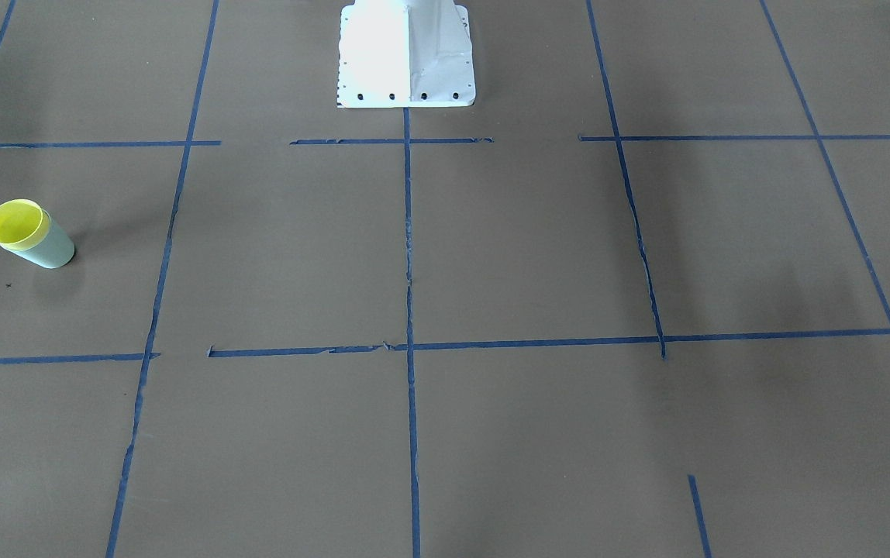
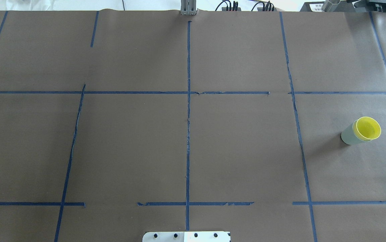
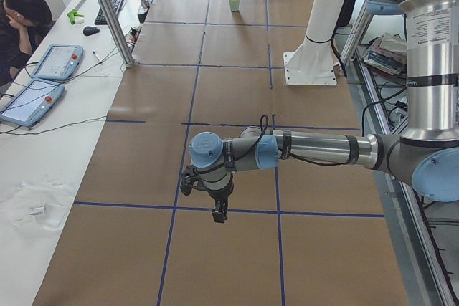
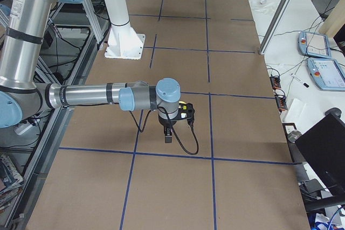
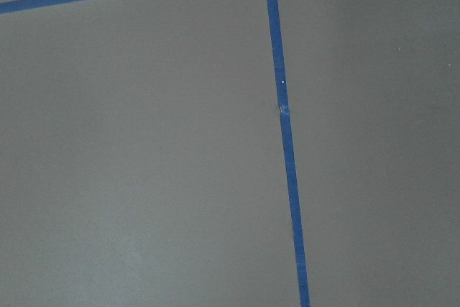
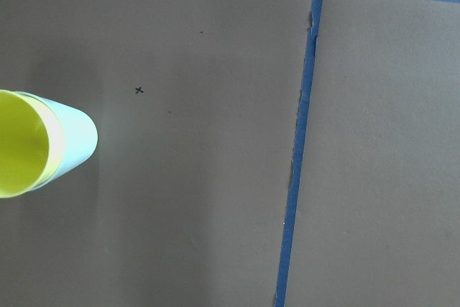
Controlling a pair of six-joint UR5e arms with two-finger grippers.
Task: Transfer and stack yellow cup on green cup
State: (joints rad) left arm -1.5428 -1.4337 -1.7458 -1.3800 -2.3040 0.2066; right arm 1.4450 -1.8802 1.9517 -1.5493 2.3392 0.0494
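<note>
The yellow cup [image 1: 15,223] sits nested inside the green cup [image 1: 55,251], and the pair stands upright on the brown table on the robot's right side. The yellow cup [image 2: 368,128] and the green cup [image 2: 348,136] also show in the overhead view. In the right wrist view the yellow cup [image 6: 20,153] and the green cup [image 6: 77,140] lie at the left edge. My left gripper [image 3: 219,213] hangs above the table, far from the cups. My right gripper [image 4: 168,136] hangs above the table close to the cups. Both show only in side views, so I cannot tell whether they are open or shut.
Blue tape lines [image 2: 188,101] divide the table into a grid. The white robot base [image 1: 406,54] stands at the table's robot side. A metal post [image 3: 107,12], tablets [image 3: 29,98] and a seated operator [image 3: 18,23] are beside the table.
</note>
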